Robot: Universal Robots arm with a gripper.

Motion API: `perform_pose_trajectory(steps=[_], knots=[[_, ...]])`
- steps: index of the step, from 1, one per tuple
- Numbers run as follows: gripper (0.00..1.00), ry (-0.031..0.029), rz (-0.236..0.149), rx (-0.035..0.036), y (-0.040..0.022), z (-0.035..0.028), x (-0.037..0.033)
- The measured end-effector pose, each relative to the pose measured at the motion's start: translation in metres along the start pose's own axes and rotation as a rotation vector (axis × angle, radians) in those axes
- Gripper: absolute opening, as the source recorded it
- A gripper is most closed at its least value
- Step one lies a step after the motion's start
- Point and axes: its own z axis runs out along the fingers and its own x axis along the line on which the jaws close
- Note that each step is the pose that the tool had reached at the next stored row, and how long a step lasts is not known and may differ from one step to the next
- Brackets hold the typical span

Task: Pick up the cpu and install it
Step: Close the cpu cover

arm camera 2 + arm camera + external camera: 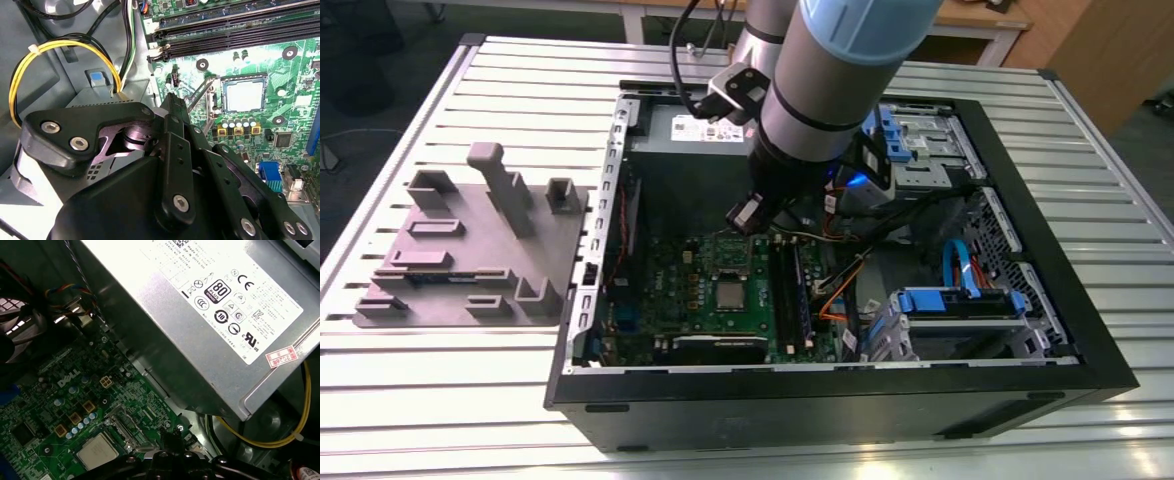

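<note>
Though the gripper (172,100) hangs inside the computer case (827,410) with its fingers pressed together on nothing, the cpu (727,292) lies flat in the socket of the green board (674,275), lower centre of the exterior view — apart from the fingertips. The risk, as I judge it: an off-centre descent could nudge the cpu askew and damage the socket — or snag the yellow wires (60,44) nearby.

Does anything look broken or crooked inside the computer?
Nothing looks broken. The cpu lies flat and straight in its socket. Only the metal latch beside it sticks up at a slant, seemingly not clamped down.
</note>
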Motion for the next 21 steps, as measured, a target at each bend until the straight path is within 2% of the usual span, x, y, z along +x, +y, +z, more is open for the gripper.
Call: perform_pose_trajectory(steps=[21], knots=[[0.1,0.0011,-0.006,-0.0006,0.0012,-0.0026,0.0003]])
